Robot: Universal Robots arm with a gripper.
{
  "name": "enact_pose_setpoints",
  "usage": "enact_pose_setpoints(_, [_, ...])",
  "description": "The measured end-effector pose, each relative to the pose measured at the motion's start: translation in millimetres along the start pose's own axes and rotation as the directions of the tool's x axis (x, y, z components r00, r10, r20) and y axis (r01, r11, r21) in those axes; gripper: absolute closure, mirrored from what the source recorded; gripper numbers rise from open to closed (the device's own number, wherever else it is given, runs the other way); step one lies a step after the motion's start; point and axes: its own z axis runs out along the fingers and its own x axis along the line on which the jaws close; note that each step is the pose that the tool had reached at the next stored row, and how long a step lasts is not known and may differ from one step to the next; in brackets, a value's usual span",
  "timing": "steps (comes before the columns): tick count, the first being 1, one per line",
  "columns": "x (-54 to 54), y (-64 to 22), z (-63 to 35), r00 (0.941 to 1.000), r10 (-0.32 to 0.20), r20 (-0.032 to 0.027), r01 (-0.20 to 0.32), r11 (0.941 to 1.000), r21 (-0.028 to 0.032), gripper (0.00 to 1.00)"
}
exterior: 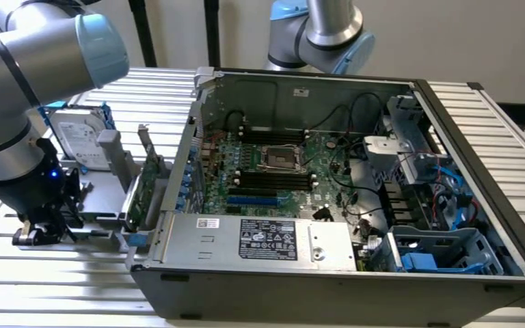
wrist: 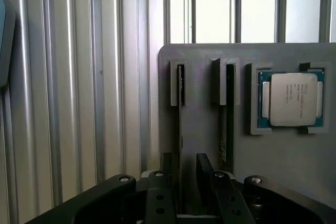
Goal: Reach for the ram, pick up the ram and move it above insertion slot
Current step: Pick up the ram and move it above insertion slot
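A: Ext. view, far left: gripper (exterior: 39, 232) low over slatted table (exterior: 25, 280), at the grey holder (wrist: 294, 171). Jaws?
B: Wrist cam: apart, not clamped. Fingers (wrist: 205, 169) straddle the ram (wrist: 181, 119). Ram stands on edge in a holder groove, one finger just beside it, gap on the other side.
A: Other items in holder?
B: 2nd stick (wrist: 226, 119) in neighbouring groove, CPU (wrist: 293, 99) flat in its pocket.
A: Insertion slot (exterior: 272, 178)?
B: On mobo inside open PC case (exterior: 335, 287), ext. view's right. Well apart from gripper.
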Motion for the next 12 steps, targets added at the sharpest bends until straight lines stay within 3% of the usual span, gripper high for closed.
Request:
enact_pose_setpoints(6, [0.1,0.0,0.6,1.0000,-0.006,-0.0002,0.006,0.9999,-0.0145,0.67])
enact_pose_setpoints(12, [0.1,-0.1,0.9,0.9999,-0.011,-0.0018,0.011,0.9998,-0.0153,0.67])
